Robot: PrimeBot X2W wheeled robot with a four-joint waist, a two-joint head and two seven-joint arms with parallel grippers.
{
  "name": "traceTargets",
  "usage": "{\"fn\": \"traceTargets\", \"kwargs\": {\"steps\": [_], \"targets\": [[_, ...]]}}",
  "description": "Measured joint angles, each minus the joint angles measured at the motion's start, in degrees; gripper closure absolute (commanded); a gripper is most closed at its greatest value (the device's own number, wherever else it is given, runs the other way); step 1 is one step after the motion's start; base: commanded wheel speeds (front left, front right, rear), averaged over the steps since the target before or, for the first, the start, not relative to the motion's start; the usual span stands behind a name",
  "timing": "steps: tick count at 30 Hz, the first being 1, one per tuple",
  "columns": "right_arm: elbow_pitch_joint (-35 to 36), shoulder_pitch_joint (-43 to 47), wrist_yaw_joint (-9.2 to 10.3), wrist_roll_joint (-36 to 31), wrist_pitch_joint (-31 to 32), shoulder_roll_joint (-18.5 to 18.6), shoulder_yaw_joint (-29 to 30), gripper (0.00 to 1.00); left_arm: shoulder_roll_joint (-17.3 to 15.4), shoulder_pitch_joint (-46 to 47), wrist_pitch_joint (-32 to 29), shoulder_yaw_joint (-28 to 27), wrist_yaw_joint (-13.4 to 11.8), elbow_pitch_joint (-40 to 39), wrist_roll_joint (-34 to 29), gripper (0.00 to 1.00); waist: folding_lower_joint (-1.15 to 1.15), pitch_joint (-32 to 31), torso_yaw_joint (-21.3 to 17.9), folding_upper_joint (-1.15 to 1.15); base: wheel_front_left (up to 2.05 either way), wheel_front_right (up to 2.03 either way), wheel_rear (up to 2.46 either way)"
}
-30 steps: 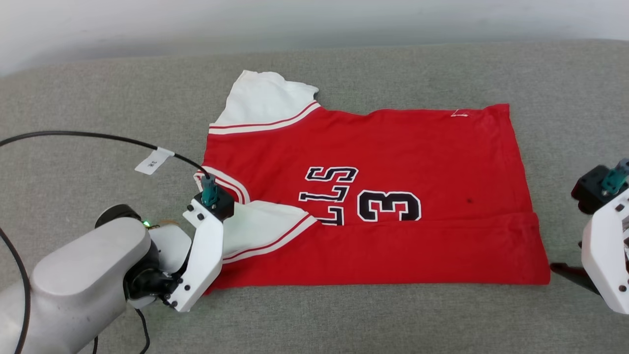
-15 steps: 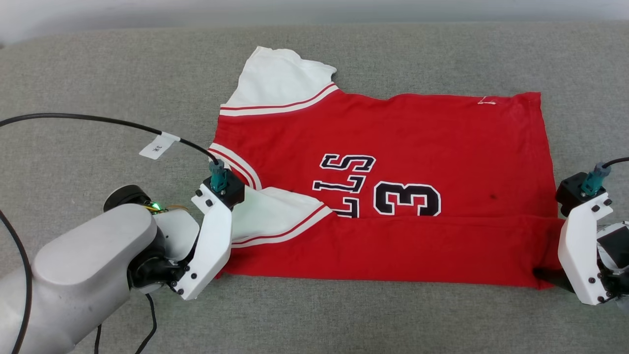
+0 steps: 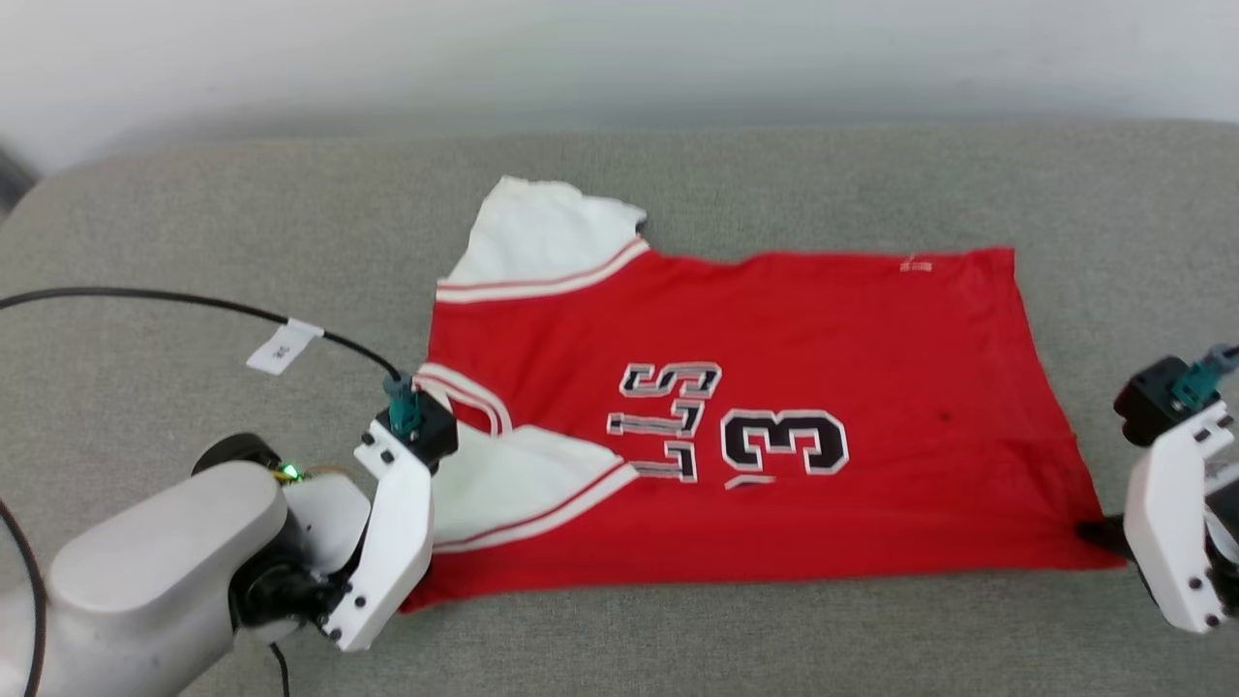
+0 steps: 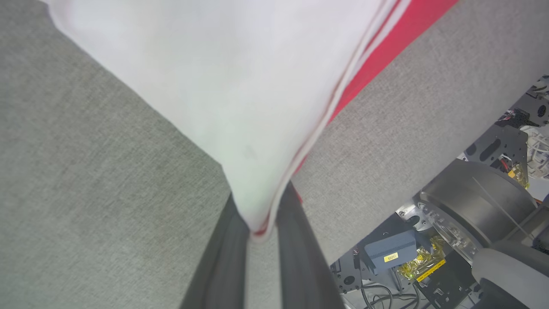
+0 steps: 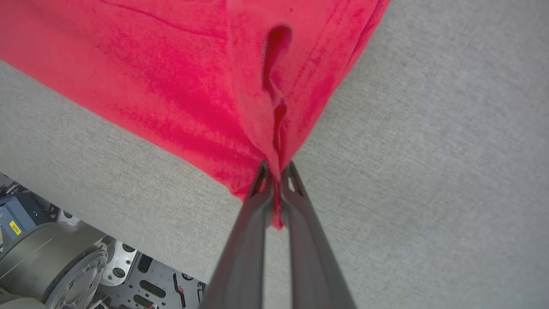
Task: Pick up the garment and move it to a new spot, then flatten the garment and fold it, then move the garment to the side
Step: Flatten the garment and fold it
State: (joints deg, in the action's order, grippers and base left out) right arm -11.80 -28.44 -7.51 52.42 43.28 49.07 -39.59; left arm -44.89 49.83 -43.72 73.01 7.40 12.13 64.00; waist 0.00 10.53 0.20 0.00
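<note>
Where the head view looks down on the grey padded surface [image 3: 194, 213], the garment [image 3: 774, 387] lies spread with its collar end toward the robot's left and its hem toward the right, lettering and number facing up. The near long edge is turned over onto the front and covers part of the print. The near white sleeve [image 3: 513, 479] lies on the red body; the far sleeve [image 3: 542, 232] points away. The left arm's white wrist bracket [image 3: 392, 542] stands over the near left corner, and the right pincer [image 3: 1102, 531] meets the near right corner. Judgement: a hold at each end of the same edge keeps that edge taut and level, so the cloth can be carried over along one straight fold line.

In the left wrist view, the left pincer [image 4: 259, 197] is clamped on the tip of the white sleeve, striped trim included, and the cloth fans out from the jaws over the surface. The robot's base [image 4: 472, 206] shows beyond the surface edge.

In the right wrist view, the right pincer is closed tight on the red hem corner [image 5: 257, 128], which puckers into a pleat above the jaws. The pleat suggests that more than one layer is caught, as a folded edge requires. Likely step in hand: the fold, with flattening largely done.
</note>
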Motion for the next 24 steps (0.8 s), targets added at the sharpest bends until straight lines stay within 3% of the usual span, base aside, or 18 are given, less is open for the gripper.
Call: {"fn": "traceTargets", "kwargs": {"steps": [8, 15, 16, 17, 18, 24], "targets": [[6.28, 9.54, -0.03, 2.49, -0.34, 6.45, 0.45, 1.00, -3.52, -6.92, -0.34, 0.26, 0.01, -5.09, 0.79, 1.00, 0.00, -2.95, 0.19, 0.00, 0.00, 0.00, 0.00], [4.04, 12.00, -0.03, 0.59, 0.02, 4.03, 0.38, 1.00, -2.82, -9.90, -0.93, 0.35, 0.01, -4.30, 0.35, 1.00, 0.00, -1.91, 0.50, 0.00, 0.00, 0.00, 0.00], [3.66, 12.11, -0.03, 0.40, -0.07, 3.63, 0.46, 1.00, -2.65, -9.91, -0.67, 0.35, 0.00, -4.02, 0.18, 0.73, 0.00, -1.87, 0.61, 0.00, 0.00, 0.00, 0.00], [3.15, 12.20, -0.03, 0.32, -0.08, 3.24, 0.75, 1.00, -2.54, -9.91, -0.02, 0.34, -0.01, -3.89, -0.47, 0.00, 0.00, -1.90, 0.71, 0.00, 0.00, 0.00, 0.00], [2.83, 12.30, -0.02, -0.67, -2.20, 2.59, 2.45, 0.00, -2.91, -9.89, 1.79, -0.34, -0.05, -3.70, -1.19, 0.00, 0.00, -2.33, 0.88, 0.00, 0.00, 0.00, 0.00], [3.76, 12.37, -0.01, -4.48, -11.20, 1.53, 9.78, 0.00, -5.39, -7.89, 7.00, -4.56, -0.51, -6.42, -1.32, 0.00, 0.00, -3.66, 0.72, 0.00, 0.00, 0.00, 0.00]]}}
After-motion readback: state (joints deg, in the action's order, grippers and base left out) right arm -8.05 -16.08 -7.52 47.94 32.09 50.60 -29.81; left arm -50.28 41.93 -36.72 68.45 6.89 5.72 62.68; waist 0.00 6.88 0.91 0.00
